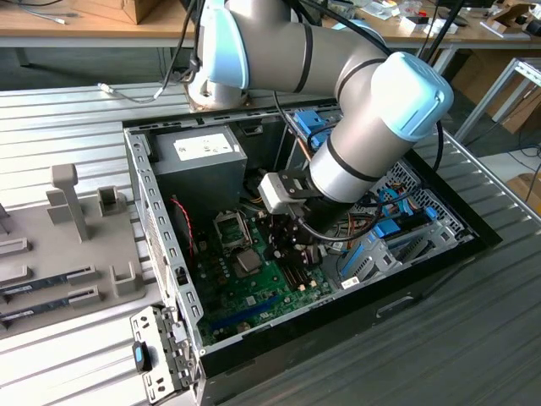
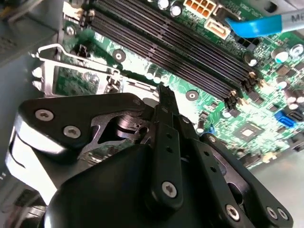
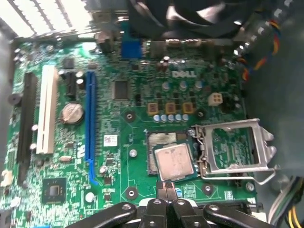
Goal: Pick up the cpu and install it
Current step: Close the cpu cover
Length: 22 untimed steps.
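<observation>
- In the first wrist view the cpu [image 3: 174, 162] is at the socket [image 3: 164, 156] of the green motherboard [image 3: 118, 133], a little turned and shifted toward the open metal retention frame [image 3: 235, 145], so it is not square to the socket.
- In the same view the gripper [image 3: 166, 187] has its two dark fingertips nearly shut; the tips are at the near edge of the thin cpu, and whether they touch it I cannot tell.
- The second wrist view shows the gripper [image 2: 165, 92] from behind its black body, and the cpu is hidden there; instead it shows the long black memory slots [image 2: 180, 50] and a blue cable [image 2: 266, 23] beyond the socket.
- The exterior view shows the whole open computer case [image 1: 161, 220] with the arm [image 1: 372, 127] reaching down into it; the cpu [image 1: 248, 261] appears as a small grey square over the motherboard, below the raised frame and beside the gripper [image 1: 283, 254].
- A grey power-supply box [image 1: 199, 156] sits in the case behind the socket.
</observation>
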### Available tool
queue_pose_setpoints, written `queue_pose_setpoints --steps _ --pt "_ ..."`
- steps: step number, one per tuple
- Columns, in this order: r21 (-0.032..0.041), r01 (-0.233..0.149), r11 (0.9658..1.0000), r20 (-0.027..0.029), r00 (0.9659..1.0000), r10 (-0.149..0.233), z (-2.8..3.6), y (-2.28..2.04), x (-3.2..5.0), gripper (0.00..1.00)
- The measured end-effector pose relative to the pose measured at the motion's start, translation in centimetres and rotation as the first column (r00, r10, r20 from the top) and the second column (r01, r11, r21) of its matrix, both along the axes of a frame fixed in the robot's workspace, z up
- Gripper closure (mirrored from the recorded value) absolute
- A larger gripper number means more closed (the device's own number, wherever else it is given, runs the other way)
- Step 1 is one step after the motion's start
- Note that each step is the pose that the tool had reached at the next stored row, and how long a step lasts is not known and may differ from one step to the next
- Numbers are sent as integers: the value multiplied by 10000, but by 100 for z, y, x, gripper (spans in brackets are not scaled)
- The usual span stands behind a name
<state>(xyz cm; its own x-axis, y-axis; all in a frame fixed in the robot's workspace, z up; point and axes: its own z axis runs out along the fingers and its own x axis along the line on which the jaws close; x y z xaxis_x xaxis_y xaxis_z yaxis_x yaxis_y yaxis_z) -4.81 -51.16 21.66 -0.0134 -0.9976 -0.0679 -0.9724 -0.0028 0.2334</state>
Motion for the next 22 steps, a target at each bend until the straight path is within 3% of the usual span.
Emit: queue_pose_setpoints --steps 4,6,8,11,12,17,18,20,22 --pt "35 -842 9964 1 9965 842 -4 0 0 89" --pt "34 -869 9962 1 9962 869 -6 1 0 89" --pt "37 -605 9982 2 9982 605 -9 3 -11 89" --pt "60 -580 9983 10 9983 580 -9 23 -92 89" --pt "64 -580 9983 13 9983 580 -10 41 -120 89" --pt "54 -580 9983 17 9983 580 -24 217 -152 89" --pt "7 -580 9983 21 9983 580 -26 248 -157 89" --pt "-119 -580 9982 46 9983 580 -26 257 -168 89" --pt "-319 -579 9978 71 9983 581 -27 257 -175 89"
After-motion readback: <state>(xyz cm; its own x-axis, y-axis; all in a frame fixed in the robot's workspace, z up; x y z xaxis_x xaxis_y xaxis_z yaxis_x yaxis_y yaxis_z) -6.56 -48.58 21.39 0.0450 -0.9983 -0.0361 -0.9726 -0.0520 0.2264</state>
